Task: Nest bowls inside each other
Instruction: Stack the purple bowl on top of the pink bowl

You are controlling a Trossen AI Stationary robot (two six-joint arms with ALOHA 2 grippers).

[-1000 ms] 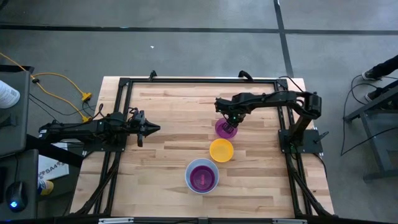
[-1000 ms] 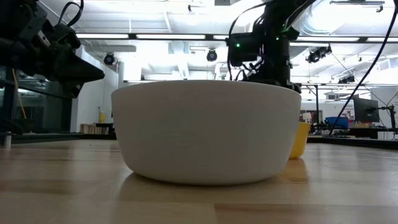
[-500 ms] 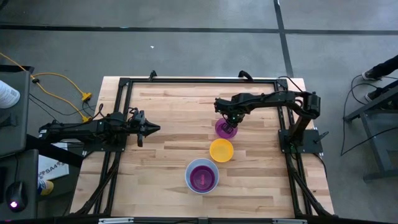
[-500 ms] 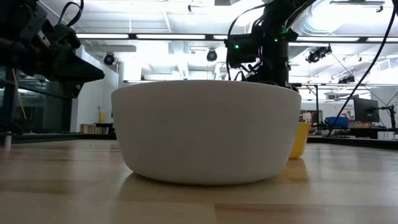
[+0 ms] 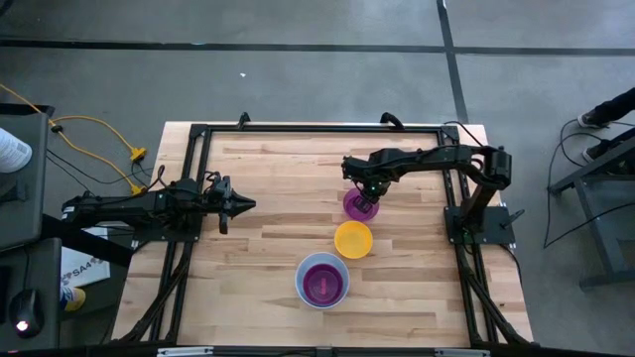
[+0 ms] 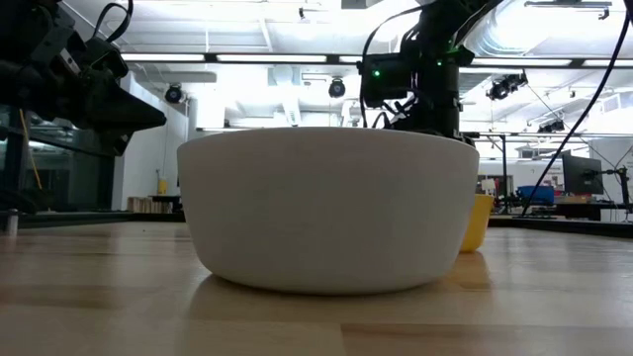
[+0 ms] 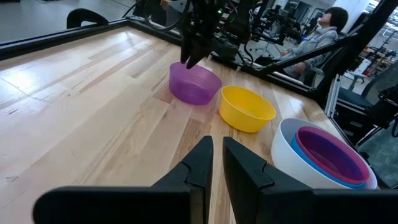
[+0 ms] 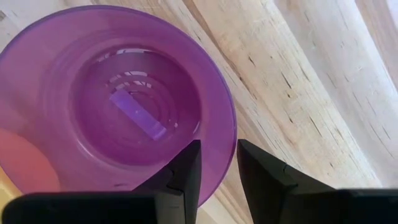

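A wooden bench [image 5: 258,188] framed in black rail carries three bowl positions, and nothing on it has moved between the earlier pictures and this moment — both arms and every bowl sit where they were.

The largest item, the white bowl [image 5: 305,270], stands near the front edge of the bench, roughly midway along it. Nested inside it is a blue bowl [image 7: 357,180], seen only as a thin rim, and inside that a pink-red bowl [image 5: 323,285] whose inner surface reads magenta. In the low view the white bowl fills most of the picture.

Just behind it, toward the right side of the bench, sits the yellow-orange bowl [image 5: 353,239], upright and empty, apart from the white one.

Behind that again is the purple bowl [image 5: 354,204], upright and close beside the yellow-orange bowl, near the middle of the bench on its right half.

The right gripper [image 5: 368,203] is lowered over the purple bowl's rim on the side toward the right edge. Its fingers [image 8: 184,171] straddle the rim with a gap between them — one inside, one outside — parted, not yet pinching the wall.

The left gripper [image 5: 246,205] hovers over the left half of the bench, pointing toward the bowls, holding nothing, its fingers nearly together with a thin slit between.
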